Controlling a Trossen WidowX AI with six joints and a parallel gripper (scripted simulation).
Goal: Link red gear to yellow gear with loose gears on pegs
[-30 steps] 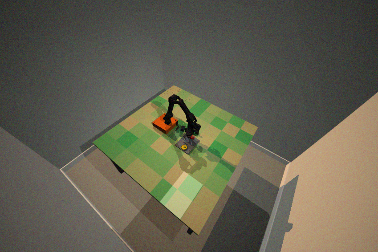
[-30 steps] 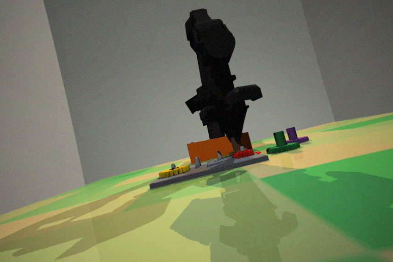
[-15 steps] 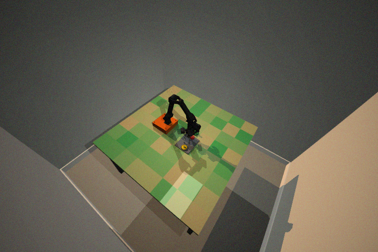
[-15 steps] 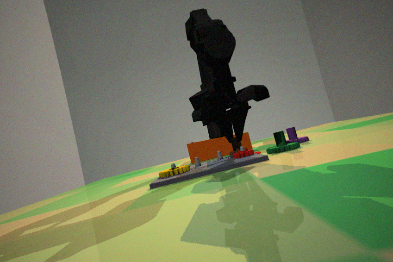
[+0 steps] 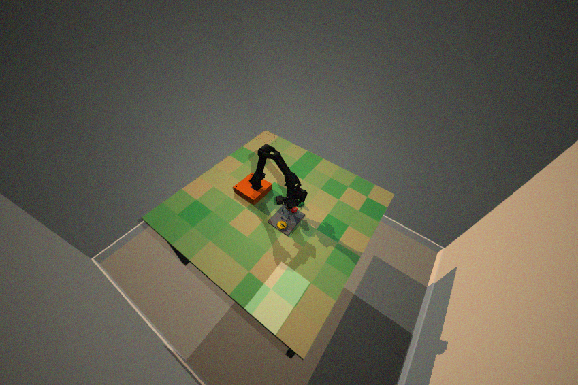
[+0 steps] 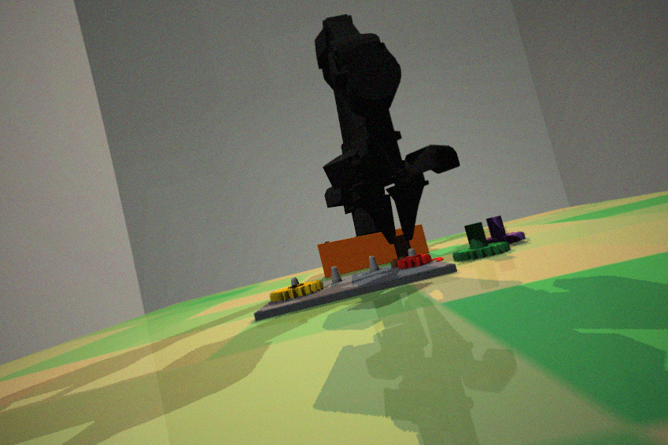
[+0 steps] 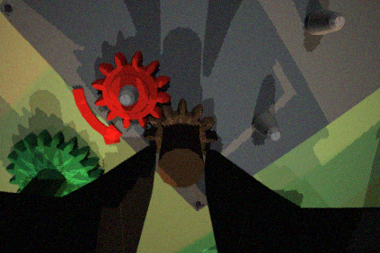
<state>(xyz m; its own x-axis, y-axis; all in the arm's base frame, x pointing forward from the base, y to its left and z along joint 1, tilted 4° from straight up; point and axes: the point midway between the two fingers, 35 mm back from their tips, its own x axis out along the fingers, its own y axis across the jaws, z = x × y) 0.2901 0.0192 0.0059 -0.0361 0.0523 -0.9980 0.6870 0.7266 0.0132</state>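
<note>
A brown gear (image 6: 400, 250) (image 7: 182, 118) with a tall knob is at the grey board's (image 5: 298, 220) (image 6: 356, 289) (image 7: 239, 90) far corner. Its teeth are close beside the red gear (image 5: 294, 210) (image 6: 415, 261) (image 7: 142, 113); whether it sits fully flat is hidden. My gripper (image 6: 402, 242) (image 7: 181, 156) is slightly open, its fingers narrowly around the brown knob. The yellow gear (image 5: 280, 224) (image 6: 299, 291) sits on its peg at the other end. Two empty pegs show, one peg (image 6: 336, 275) (image 7: 267, 125) and another peg (image 6: 373, 263) (image 7: 323, 22); these points may pair differently between views.
A green gear (image 6: 481, 252) (image 7: 59, 157) with an upright knob stands on the table beside the board, near my left finger in the wrist view. A purple gear (image 6: 514, 237) stands behind it. The red arrow (image 7: 87, 117) lies beside the red gear. The orange base (image 5: 252, 191) (image 6: 353, 255) is behind the board.
</note>
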